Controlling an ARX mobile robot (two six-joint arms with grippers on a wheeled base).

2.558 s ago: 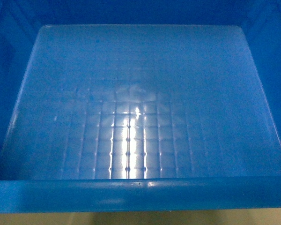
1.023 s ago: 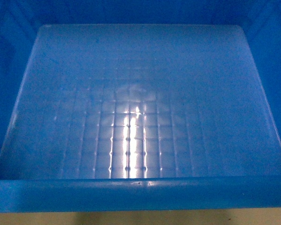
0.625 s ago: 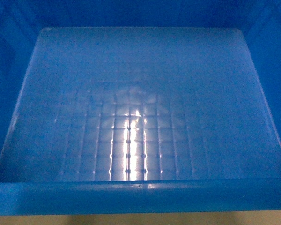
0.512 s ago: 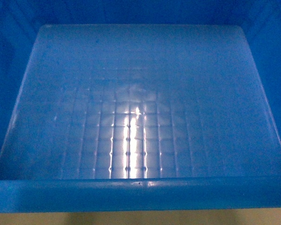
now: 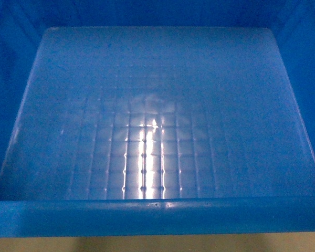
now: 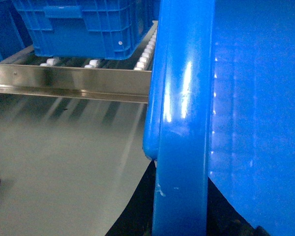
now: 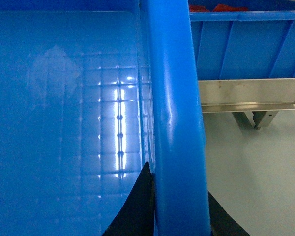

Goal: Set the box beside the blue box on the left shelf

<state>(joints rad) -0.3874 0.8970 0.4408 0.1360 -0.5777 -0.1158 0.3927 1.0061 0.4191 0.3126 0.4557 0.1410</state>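
Both arms are carrying the box [image 5: 157, 115], left fingers [image 6: 137, 216] and right fingers [image 7: 137, 206] clamping its side rims, while the left shelf [image 6: 69, 83] with the blue box [image 6: 83, 24] is lying ahead-left of the fingers.

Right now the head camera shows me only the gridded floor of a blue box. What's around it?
Observer: The left wrist camera shows another blue box sitting on the shelf's white rollers, to the left of your box.
Operator: So who's holding mine?
Observer: In the right wrist camera, the right gripper has dark fingers on either side of the box's rim.
Operator: Anything on that side too?
Observer: Yes, a third blue box stands off to the right, with something red in it.
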